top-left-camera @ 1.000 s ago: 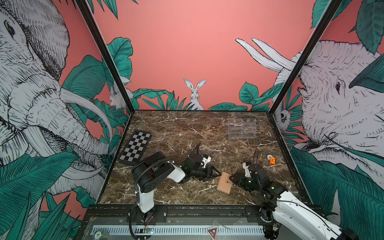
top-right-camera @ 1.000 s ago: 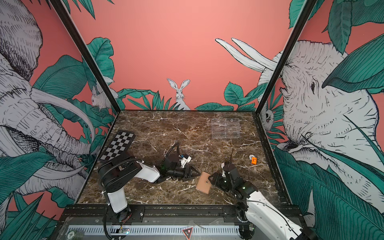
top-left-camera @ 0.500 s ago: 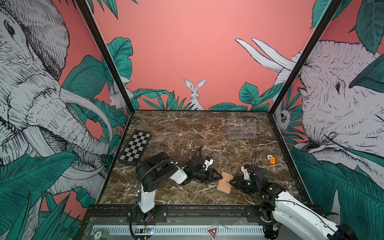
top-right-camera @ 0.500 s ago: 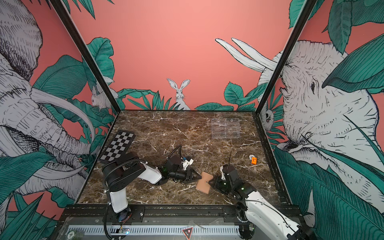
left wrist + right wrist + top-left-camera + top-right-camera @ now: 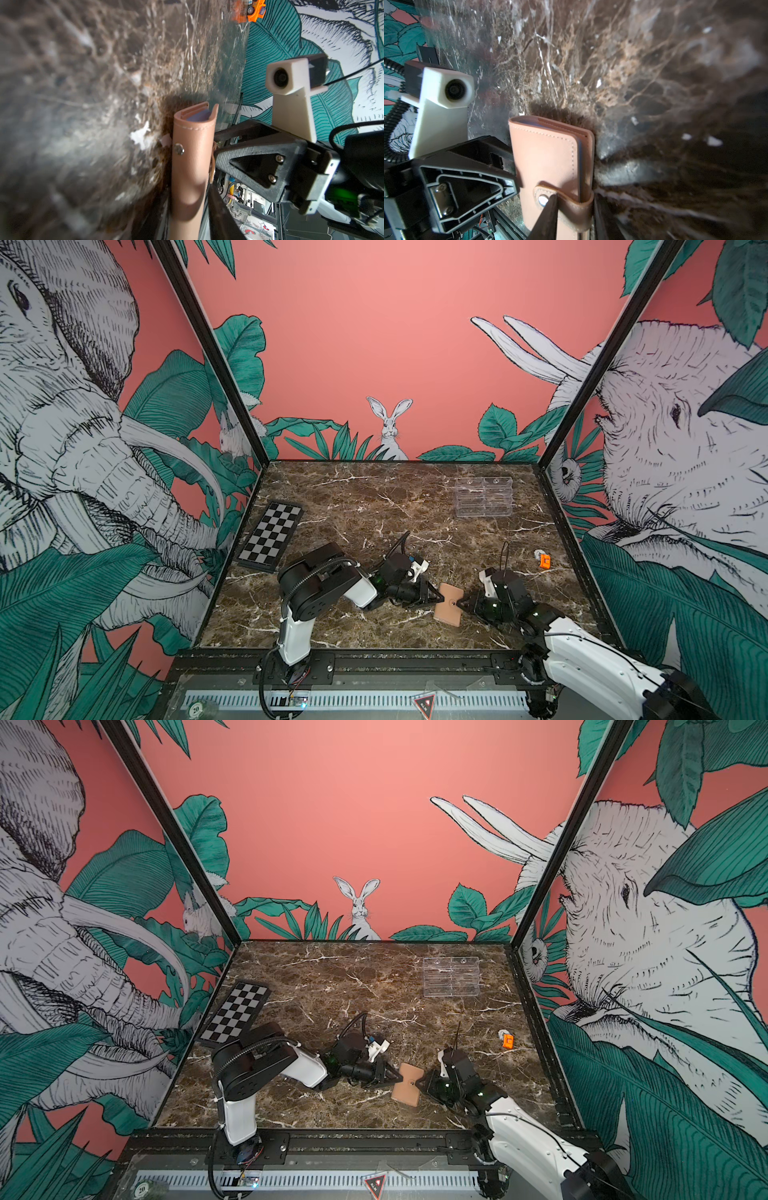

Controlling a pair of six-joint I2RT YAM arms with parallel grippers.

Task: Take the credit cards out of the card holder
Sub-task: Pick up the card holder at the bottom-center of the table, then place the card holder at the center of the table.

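Note:
The card holder point(image 5: 448, 608) point(image 5: 408, 1089), a tan folded wallet with its snap tab fastened, is at the front middle of the marble table point(image 5: 374, 497). My left gripper point(image 5: 437, 598) point(image 5: 187, 207) comes from the left. Its jaws stand one on each face of the holder point(image 5: 191, 155) at the spine edge. My right gripper point(image 5: 460, 604) point(image 5: 574, 216) comes from the right. One of its fingers point(image 5: 548, 214) presses the snap tab on the holder point(image 5: 546, 155); the other lies between holder and table. The credit cards are hidden.
A black-and-white chequered board point(image 5: 272, 537) lies at the left wall. A clear acrylic tiered stand point(image 5: 484, 497) sits at the back right. A small orange toy point(image 5: 544, 561) point(image 5: 254, 9) rests near the right wall.
Both grippers have moved in on the card holder from opposite sides and narrowed onto it. The holder has shifted slightly and its far end sits a little higher.

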